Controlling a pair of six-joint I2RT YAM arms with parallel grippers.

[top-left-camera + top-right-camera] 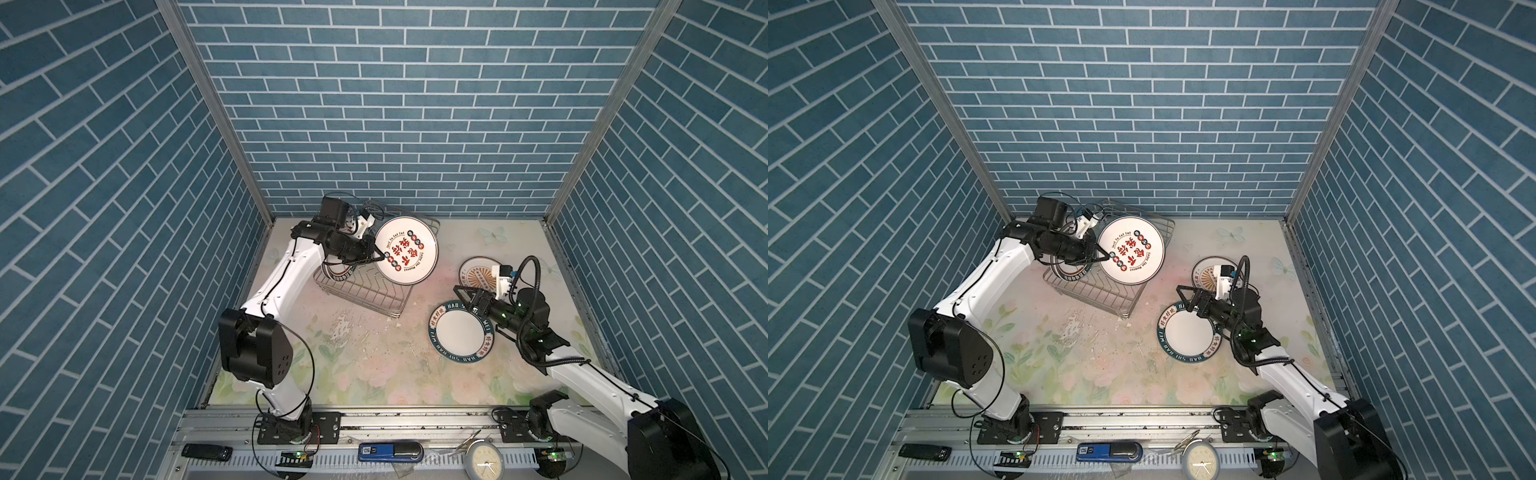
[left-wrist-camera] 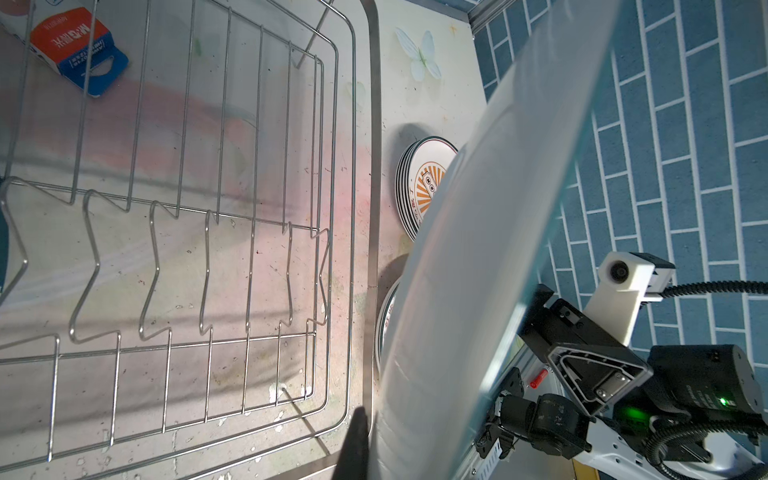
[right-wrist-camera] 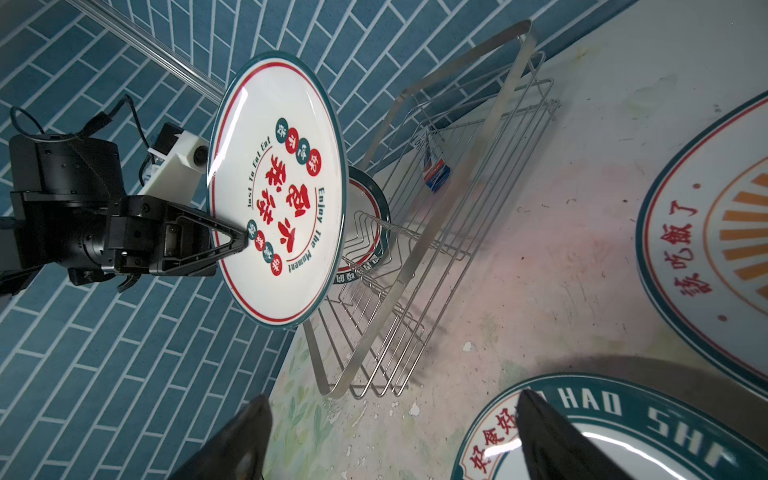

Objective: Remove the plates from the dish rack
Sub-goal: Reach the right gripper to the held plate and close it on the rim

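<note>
One red-lettered plate (image 1: 406, 250) hung tilted, clamped in the left fingers (image 3: 237, 245) above the dish rack (image 1: 365, 293), far left; right fingers (image 3: 249, 436) stood wide over a teal-rimmed plate (image 1: 459, 334) on the bench (image 1: 374, 365).

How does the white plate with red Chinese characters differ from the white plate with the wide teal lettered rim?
The red-character plate is held tilted by the left gripper; the teal-rimmed plate lies flat on the table. The red-character plate has a thin rim and printed centre; the teal-rimmed plate a broad rim and plain centre. Both are round.
</note>
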